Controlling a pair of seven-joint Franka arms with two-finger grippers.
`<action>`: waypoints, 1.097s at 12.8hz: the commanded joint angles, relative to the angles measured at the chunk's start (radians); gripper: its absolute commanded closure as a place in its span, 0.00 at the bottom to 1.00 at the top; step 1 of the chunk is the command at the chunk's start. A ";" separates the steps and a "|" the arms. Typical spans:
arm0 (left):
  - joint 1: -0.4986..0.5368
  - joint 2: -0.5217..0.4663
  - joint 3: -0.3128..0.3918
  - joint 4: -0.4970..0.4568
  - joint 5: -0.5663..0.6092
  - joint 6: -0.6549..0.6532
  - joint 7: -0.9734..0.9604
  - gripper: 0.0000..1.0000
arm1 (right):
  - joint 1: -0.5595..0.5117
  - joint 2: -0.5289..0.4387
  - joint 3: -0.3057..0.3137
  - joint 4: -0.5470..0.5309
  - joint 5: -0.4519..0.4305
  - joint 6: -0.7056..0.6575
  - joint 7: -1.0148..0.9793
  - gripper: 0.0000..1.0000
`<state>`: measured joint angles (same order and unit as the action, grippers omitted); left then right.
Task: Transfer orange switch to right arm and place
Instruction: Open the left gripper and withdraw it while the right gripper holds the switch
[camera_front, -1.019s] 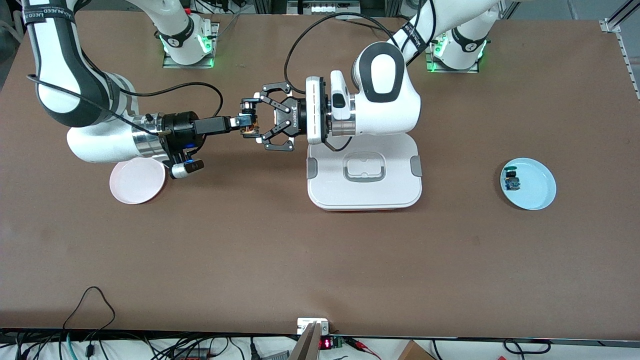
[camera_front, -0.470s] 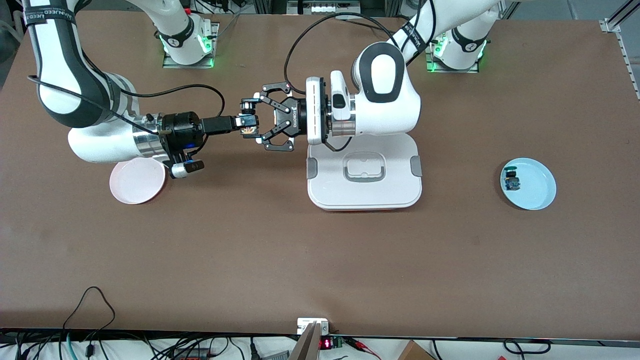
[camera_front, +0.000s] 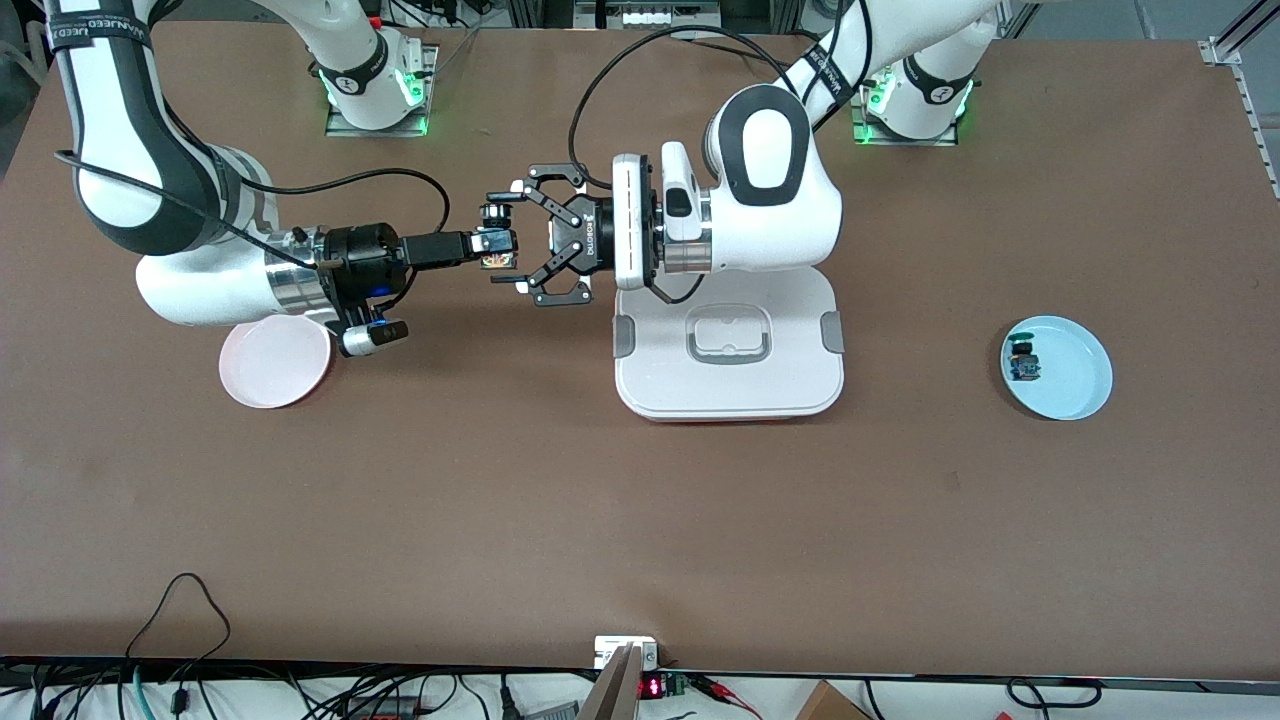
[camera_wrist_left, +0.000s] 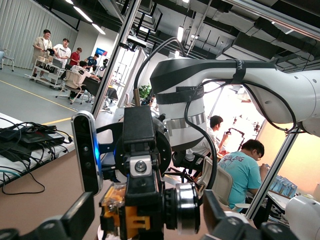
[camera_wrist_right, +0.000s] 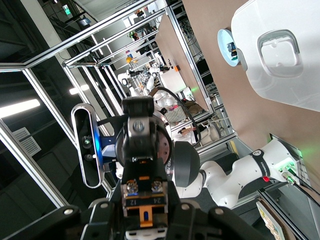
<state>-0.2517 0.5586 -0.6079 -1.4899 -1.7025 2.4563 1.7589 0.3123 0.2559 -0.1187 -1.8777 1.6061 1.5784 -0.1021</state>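
Note:
The orange switch (camera_front: 497, 260) hangs in the air between the two grippers, above the table between the pink plate and the white box. My right gripper (camera_front: 496, 246), slim and black, is shut on it. My left gripper (camera_front: 495, 249), the wide linkage one, is open, with its fingertips (camera_front: 489, 212) spread on either side of the switch and clear of it. In the left wrist view the switch (camera_wrist_left: 120, 210) shows its orange body clamped in the right gripper's black fingers, with my left fingers (camera_wrist_left: 75, 220) standing apart from it. The right wrist view shows the switch (camera_wrist_right: 145, 202) from its terminal end.
A pink plate (camera_front: 275, 362) lies under the right arm's wrist. A white lidded box (camera_front: 728, 390) sits mid-table below the left arm. A light-blue plate (camera_front: 1075, 385) toward the left arm's end holds a green-capped blue switch (camera_front: 1024, 362).
My left gripper's fingers have spread apart and let go of the orange switch. My right gripper stays shut on it. Both arms have hardly moved.

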 joint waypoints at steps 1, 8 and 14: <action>-0.001 0.009 0.005 0.026 -0.020 0.012 0.033 0.00 | 0.004 -0.013 -0.004 -0.009 0.018 -0.006 -0.010 0.95; 0.138 0.010 0.005 0.027 0.003 -0.112 0.030 0.00 | -0.045 -0.027 -0.007 -0.009 -0.035 -0.041 -0.024 0.95; 0.449 0.061 0.007 0.025 0.245 -0.546 0.028 0.00 | -0.172 -0.055 -0.013 -0.011 -0.369 -0.124 -0.092 0.95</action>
<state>0.1176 0.5753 -0.5832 -1.4779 -1.5367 2.0387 1.7653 0.1912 0.2244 -0.1352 -1.8744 1.3315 1.4929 -0.1407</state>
